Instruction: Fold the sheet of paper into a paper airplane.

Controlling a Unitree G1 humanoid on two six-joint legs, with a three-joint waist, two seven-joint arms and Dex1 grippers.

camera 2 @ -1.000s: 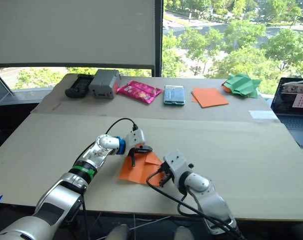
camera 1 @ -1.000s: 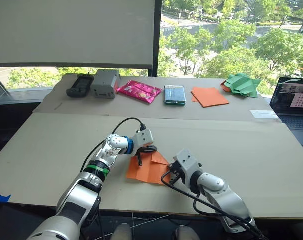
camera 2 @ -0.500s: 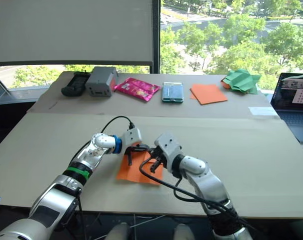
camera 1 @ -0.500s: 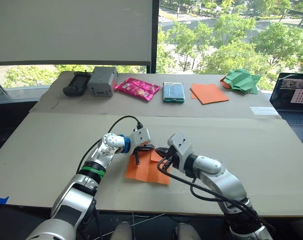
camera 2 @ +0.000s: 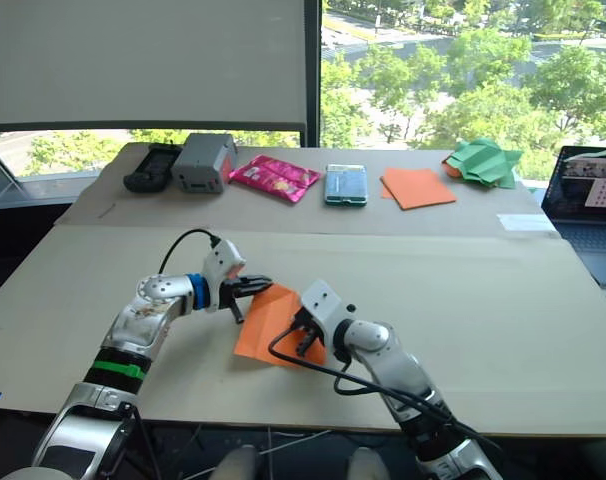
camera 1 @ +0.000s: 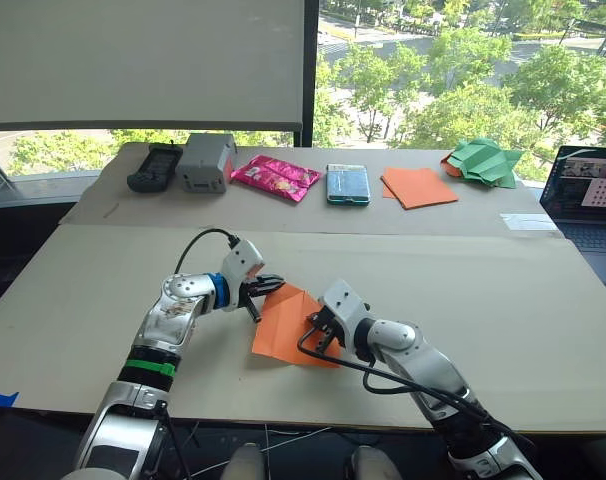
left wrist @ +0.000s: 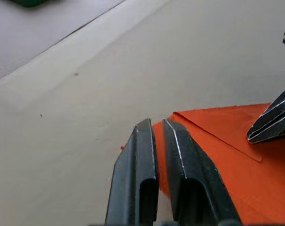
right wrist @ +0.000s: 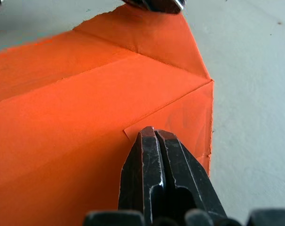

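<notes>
The sheet of paper (camera 1: 281,332) lies on the tan table near its front edge, bright orange, with a folded flap and crease lines. My left gripper (camera 1: 268,287) reaches in from the left and is just opening above the sheet's far corner. In the left wrist view orange paper (left wrist: 236,155) shows between the two nearly closed fingers (left wrist: 142,155). My right gripper (camera 1: 315,322) is shut, and its tips press down on the sheet's right part. The right wrist view has the tips (right wrist: 154,131) resting at the corner of a folded flap (right wrist: 180,113).
Along the back strip of the table lie a black device (camera 1: 155,167), a grey box (camera 1: 205,162), a pink packet (camera 1: 277,177), a teal case (camera 1: 348,185), a smooth orange square (camera 1: 419,187) and green crumpled paper (camera 1: 483,163). A laptop (camera 1: 588,200) stands at the far right.
My left gripper has drawn back to the left and is now opening above the sheet's far corner. My right gripper has moved across from beside it to the sheet's right part.
</notes>
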